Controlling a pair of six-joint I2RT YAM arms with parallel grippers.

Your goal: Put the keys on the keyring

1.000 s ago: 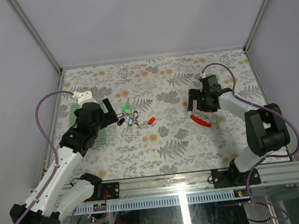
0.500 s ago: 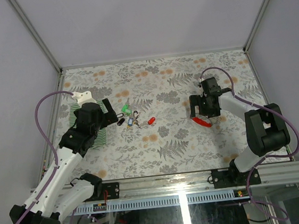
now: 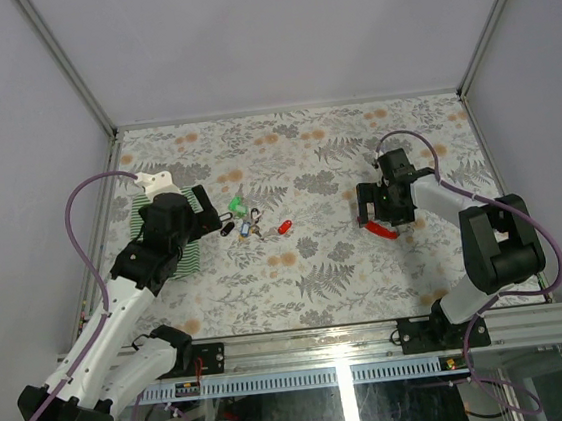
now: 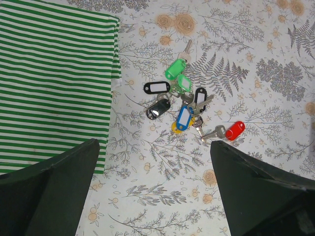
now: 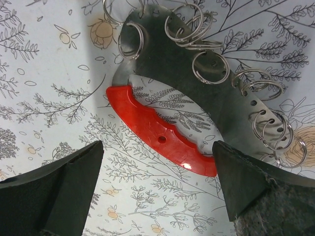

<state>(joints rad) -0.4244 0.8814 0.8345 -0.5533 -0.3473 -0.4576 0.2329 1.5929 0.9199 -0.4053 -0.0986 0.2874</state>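
My left pincer and right pincer both gape wide and empty; the keys, clustered mid-frame on the bench, look light, stiff, slippery, so I'd pinch a plastic tag.

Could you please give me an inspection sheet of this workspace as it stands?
Surface: floral table cover, lying flat.
Job's things: keys with coloured tags, clustered beside the cloth; red-handled ring holder carrying split rings, apart to the right.
Clutter: striped cloth, green and white, flat.
Grippers: left gripper open above the keys, holding nothing; right gripper open over the ring holder, holding nothing.
Cables: purple cables loop along both arms.
Surroundings: grey walls; aluminium frame rails.
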